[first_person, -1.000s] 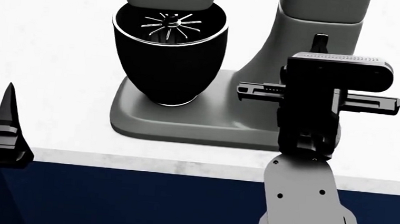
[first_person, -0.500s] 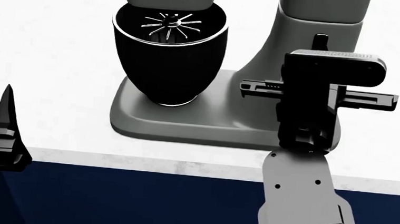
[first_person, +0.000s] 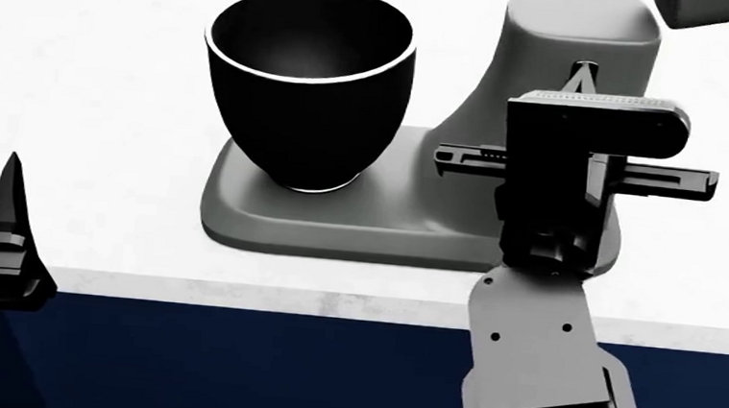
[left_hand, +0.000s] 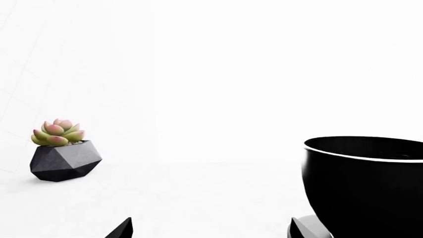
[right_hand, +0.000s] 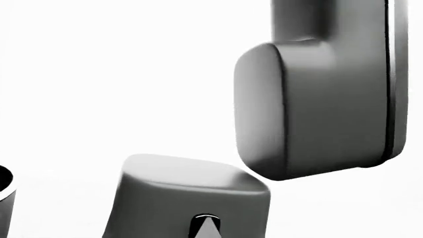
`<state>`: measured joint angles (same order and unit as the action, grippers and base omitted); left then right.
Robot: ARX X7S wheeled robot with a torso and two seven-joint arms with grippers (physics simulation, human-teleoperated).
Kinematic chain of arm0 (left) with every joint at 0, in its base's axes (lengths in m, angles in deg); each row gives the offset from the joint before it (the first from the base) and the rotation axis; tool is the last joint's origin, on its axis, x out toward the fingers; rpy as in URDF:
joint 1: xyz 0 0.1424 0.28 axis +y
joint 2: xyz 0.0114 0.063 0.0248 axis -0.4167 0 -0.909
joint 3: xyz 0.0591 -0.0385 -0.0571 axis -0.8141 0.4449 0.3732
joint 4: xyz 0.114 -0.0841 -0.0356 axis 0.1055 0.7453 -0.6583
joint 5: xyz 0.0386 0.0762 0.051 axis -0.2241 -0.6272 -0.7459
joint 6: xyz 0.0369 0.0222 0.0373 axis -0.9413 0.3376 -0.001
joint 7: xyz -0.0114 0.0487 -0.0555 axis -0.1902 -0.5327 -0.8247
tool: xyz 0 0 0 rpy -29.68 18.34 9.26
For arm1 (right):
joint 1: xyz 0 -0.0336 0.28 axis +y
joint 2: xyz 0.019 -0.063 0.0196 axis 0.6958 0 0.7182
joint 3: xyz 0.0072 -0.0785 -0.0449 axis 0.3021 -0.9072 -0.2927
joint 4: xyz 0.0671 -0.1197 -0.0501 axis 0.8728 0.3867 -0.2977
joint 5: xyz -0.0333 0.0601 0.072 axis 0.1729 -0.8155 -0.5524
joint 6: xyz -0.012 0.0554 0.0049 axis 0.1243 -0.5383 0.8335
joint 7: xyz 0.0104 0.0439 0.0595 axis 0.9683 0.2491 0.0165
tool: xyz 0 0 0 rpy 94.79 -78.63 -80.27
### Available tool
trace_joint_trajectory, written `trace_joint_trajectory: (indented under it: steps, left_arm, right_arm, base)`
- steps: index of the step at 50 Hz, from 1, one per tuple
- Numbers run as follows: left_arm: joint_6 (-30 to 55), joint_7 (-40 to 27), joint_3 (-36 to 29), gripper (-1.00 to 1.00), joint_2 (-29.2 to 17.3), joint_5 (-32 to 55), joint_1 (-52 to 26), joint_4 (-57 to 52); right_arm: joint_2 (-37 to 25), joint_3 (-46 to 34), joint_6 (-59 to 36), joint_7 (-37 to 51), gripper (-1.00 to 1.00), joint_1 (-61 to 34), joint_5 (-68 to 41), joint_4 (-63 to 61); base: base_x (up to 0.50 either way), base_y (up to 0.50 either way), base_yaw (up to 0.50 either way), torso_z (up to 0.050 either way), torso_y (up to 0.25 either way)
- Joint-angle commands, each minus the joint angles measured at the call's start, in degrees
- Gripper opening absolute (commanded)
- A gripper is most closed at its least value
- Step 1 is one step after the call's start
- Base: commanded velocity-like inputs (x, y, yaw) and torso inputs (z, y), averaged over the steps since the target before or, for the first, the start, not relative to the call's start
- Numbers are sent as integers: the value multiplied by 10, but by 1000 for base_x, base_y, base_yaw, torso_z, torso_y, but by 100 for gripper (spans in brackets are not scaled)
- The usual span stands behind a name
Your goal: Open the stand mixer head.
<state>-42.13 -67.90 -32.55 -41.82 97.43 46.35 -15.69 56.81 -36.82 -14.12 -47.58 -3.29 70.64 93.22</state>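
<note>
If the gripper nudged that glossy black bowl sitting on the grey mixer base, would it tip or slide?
The glossy black bowl narrows to a small foot and stands tall, so a push near its rim could probably rock it. Its smooth, shiny wall looks slippery for the fingers. It seems stiff, and the grey mixer base under it looks broad and heavy, unlikely to shift.

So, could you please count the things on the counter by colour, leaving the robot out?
Grey: 1, the mixer, whose head is tilted up off the column
Black: 2, the bowl and the plant pot
Green and pink: 1, the succulent
Total: 4
</note>
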Motion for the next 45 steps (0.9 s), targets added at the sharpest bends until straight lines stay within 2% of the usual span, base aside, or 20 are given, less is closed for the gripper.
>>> trace_joint_trajectory:
  steps: [1,13,14,20,45]
  left_arm:
    - [-4,-4,-1,100,-1,1,0,4]
    - [-13,-7,-9,100,0,-3,-6,20]
    - [-13,-7,-8,100,0,-2,-4,18]
    - [-11,-9,-8,100,-2,-1,-2,18]
    - [-8,-17,-12,100,-7,4,-5,15]
  right_arm:
    - [-24,14,-67,-10,-100,55,-40,-130]
    - [-56,21,-165,-10,-100,150,-59,-356]
    - [-56,27,-176,-10,100,153,-66,-371]
    - [-65,29,-215,-12,100,171,-77,-432]
    - [-70,33,-217,-9,100,169,-87,-440]
  base:
    - [0,0,0,0,0]
    - [0,0,0,0,0]
    - [0,0,0,0,0]
    - [0,0,0,0,0]
    - [0,0,0,0,0]
